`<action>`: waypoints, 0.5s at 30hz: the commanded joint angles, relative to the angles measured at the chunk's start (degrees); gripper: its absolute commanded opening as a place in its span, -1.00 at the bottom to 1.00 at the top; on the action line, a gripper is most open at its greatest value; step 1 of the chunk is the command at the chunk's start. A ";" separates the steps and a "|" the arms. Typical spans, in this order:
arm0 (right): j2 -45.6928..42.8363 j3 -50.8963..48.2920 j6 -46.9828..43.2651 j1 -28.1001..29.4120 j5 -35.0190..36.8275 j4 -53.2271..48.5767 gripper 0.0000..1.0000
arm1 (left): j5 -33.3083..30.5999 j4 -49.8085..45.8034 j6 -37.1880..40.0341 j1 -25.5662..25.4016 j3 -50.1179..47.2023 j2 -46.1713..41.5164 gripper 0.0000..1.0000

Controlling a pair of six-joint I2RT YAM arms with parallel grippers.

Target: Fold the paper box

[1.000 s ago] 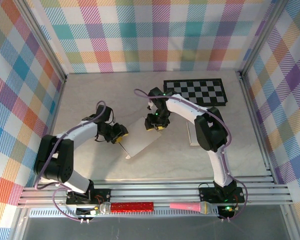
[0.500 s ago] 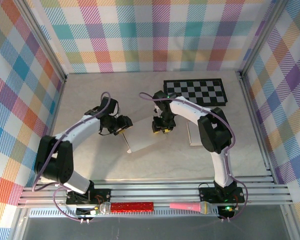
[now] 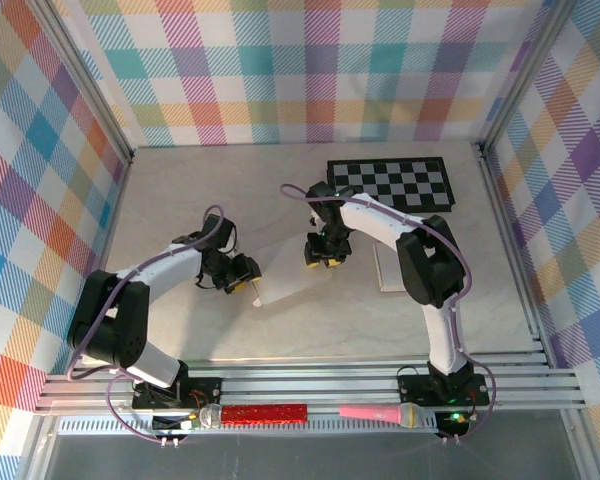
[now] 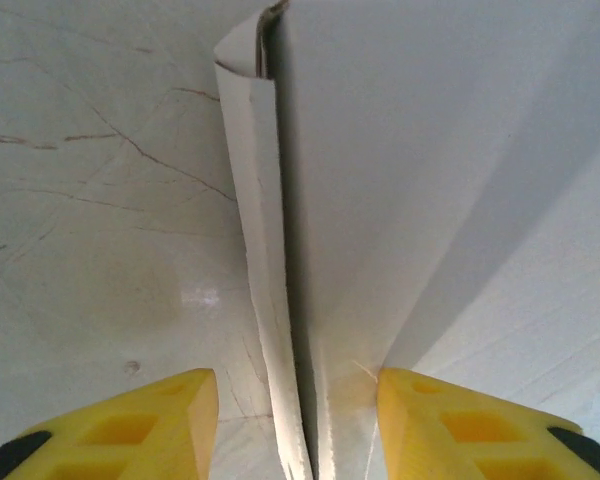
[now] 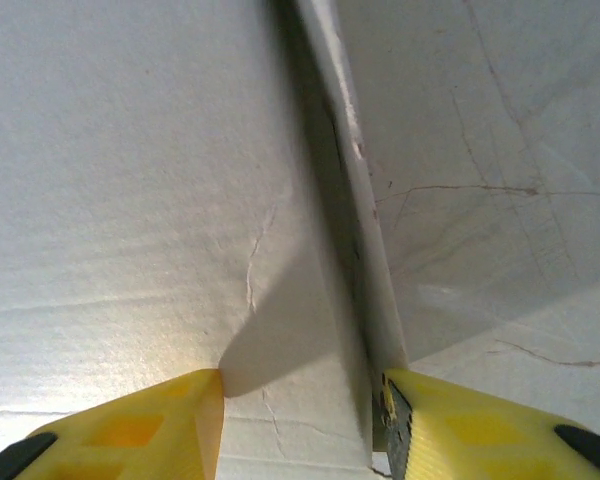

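Paper box (image 3: 283, 272): flat and white, lying in the middle of the table (image 3: 170, 200), right between the two grippers.
Left gripper (image 4: 298, 425): yellow fingers partly apart, one on each side of a thin raised flap (image 4: 265, 250), not pinching it.
Right gripper (image 5: 302, 425): yellow fingers partly apart too, over the other side of the box; one finger just touching a turned-up lip (image 5: 352, 180), nothing squeezed.
Weight: probably very light, easy to push away by mistake.
Bend: thin and floppy by the look of it, bending best along the creases.
Grip: likely a bit slippery on the smooth table.
Weak spots: easy to crumple or tear; a small crack line shows in the right wrist view.
Best place to hold: probably the raised side flaps, close to the fold line, one for each gripper.
Paper look: dull white, a little rough, straight edges, flap tip curled.
Table look: pale stone pattern with thin dark lines, a bit shiny.
Nearby: black and white checkered mat (image 3: 392, 184), flat, well apart from the box.
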 commanded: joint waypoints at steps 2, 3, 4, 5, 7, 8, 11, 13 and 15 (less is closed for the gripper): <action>-1.78 -1.61 1.12 0.11 -2.98 -2.43 -0.08 | 1.96 4.62 -0.54 -0.94 -1.47 1.47 -0.25; -2.20 -1.70 0.80 -0.02 -3.21 -2.33 -0.06 | 1.90 4.87 -0.37 -1.13 -1.39 2.06 -0.30; -2.79 -1.96 0.50 -0.22 -3.79 -2.14 -0.03 | 1.62 4.84 -0.17 -1.27 -1.39 2.65 -0.36; -3.39 -2.26 0.19 -0.75 -4.63 -1.61 -0.01 | 1.23 4.69 0.01 -1.36 -1.38 3.07 -0.41; -5.24 -3.53 -0.44 -2.27 -6.86 0.20 0.08 | 0.27 4.54 0.46 -1.40 -1.72 3.37 -0.55; -6.03 -3.99 -0.82 -2.93 -7.63 0.84 0.11 | -0.05 4.66 0.62 -1.40 -1.97 3.31 -0.62; -7.53 -4.97 -2.66 -4.87 -9.51 1.97 0.21 | -0.87 4.54 1.41 -1.40 -2.27 3.13 -0.72; -7.34 -5.57 -3.57 -6.15 -10.46 2.52 0.26 | -0.78 4.55 1.87 -1.40 -2.27 3.38 -0.76; -6.57 -6.53 -4.01 -7.58 -12.39 4.07 0.29 | -0.69 4.68 2.05 -1.39 -2.43 3.66 -0.81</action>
